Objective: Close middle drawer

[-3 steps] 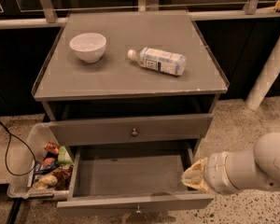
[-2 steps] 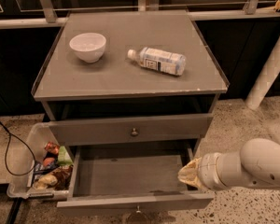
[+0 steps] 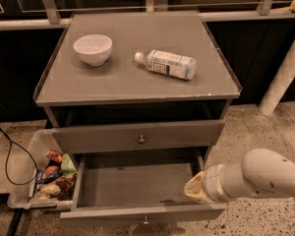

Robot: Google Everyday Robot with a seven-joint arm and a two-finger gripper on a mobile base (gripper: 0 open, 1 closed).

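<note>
The middle drawer (image 3: 137,183) stands pulled out below the taller closed drawer front (image 3: 113,137) with the brass knob (image 3: 141,139). It is a shallow grey box, empty inside, with a low front panel (image 3: 103,214) and a small knob (image 3: 145,223) at the frame's bottom edge. My gripper (image 3: 192,189) comes in from the right on a white arm (image 3: 265,173). Its tan end sits at the drawer's right side wall, close to the front right corner.
A white bowl (image 3: 92,48) and a lying plastic bottle (image 3: 165,64) are on the grey cabinet top (image 3: 137,85). A clear bin with snack packs (image 3: 48,178) stands on the floor at the left, beside a black cable (image 3: 6,156). A white post (image 3: 284,75) leans at the right.
My gripper and arm have moved a little to the left, closer to the drawer's right front corner. The drawer stands out as far as before.
</note>
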